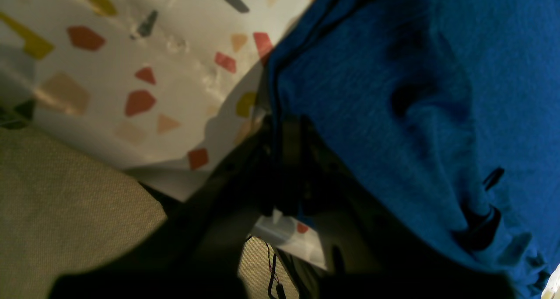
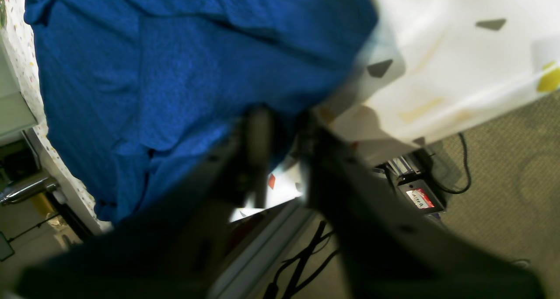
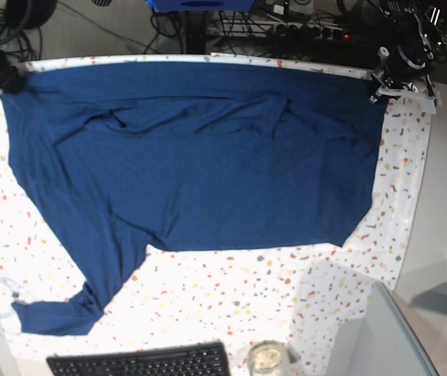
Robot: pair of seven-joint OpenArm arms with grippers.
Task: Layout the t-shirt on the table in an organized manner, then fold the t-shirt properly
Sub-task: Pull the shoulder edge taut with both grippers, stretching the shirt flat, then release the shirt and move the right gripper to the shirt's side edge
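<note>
so one big dark blue t-shirt (image 3: 200, 172) is lying spread out on the table (image 3: 325, 290), which is wearing a white cloth with little red, orange, grey and yellow spots. the shirt is looking soft and plain, with some wrinkles near its far edge, and one long sleeve is reaching down toward the near corner. two claws are sitting at the far corners of the shirt. the left gripper (image 3: 382, 86) is squeezing tight on the shirt's edge. the right gripper (image 2: 282, 128) is showing a small gap between its fingers, and i cannot tell if it is gripping the cloth. one black keyboard (image 3: 141, 362) and one glass jar (image 3: 268, 359) are sitting at the near edge.
</note>
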